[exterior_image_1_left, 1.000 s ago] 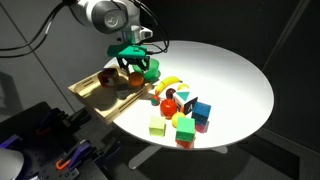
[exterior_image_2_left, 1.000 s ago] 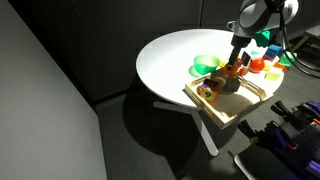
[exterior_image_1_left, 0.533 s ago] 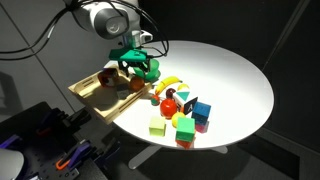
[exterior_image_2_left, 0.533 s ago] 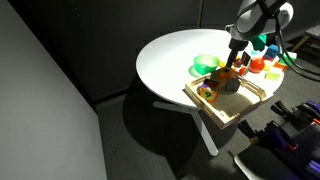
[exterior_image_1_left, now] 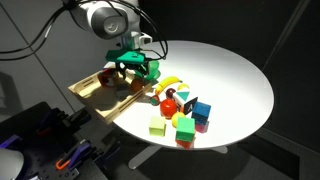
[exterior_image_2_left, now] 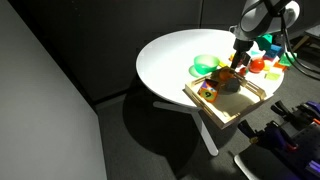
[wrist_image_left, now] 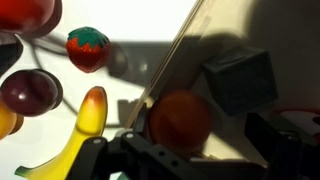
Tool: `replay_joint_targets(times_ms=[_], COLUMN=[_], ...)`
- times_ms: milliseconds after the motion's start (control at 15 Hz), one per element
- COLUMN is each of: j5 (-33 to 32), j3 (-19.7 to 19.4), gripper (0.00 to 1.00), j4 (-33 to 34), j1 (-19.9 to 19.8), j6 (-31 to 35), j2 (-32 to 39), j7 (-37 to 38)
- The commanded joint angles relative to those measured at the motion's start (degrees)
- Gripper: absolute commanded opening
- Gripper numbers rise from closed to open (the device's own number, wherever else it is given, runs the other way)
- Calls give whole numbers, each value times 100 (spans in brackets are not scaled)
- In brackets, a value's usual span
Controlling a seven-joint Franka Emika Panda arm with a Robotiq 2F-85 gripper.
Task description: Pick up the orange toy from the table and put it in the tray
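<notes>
In the wrist view the orange toy [wrist_image_left: 180, 118], a dull orange ball, rests on the floor of the light wooden tray [wrist_image_left: 178, 52], just inside its rim. My gripper [wrist_image_left: 185, 150] hangs over it, open, one finger [wrist_image_left: 274, 142] well clear of the ball's right side. In an exterior view the gripper [exterior_image_1_left: 131, 72] hovers low over the tray's [exterior_image_1_left: 88, 93] end nearest the table. In an exterior view it [exterior_image_2_left: 238, 66] stands above the tray [exterior_image_2_left: 243, 108], and the orange toy [exterior_image_2_left: 232, 73] shows as a small orange spot below it.
A dark grey block [wrist_image_left: 240, 80] lies in the tray beside the ball. Outside the rim lie a strawberry [wrist_image_left: 88, 48], a banana [wrist_image_left: 86, 122] and a dark red plum [wrist_image_left: 28, 92]. A green bowl [exterior_image_2_left: 206, 64] sits by the tray. Coloured blocks [exterior_image_1_left: 180, 118] cluster on the round white table [exterior_image_1_left: 230, 70].
The jaws have gone from shut on the orange toy to wide open, letting it go in the tray. The arm has barely moved.
</notes>
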Motion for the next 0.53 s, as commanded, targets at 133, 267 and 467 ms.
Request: replay_joint_targets(times_ms=[133, 267, 467], j5=[23, 11, 29], j3=[-89, -153, -245], gripper=[100, 100, 100], j4=[-513, -638, -819], j1=[17, 52, 90], j6=[-632, -853, -1150], j2=[-749, -963, -1287], j7=[281, 447, 724])
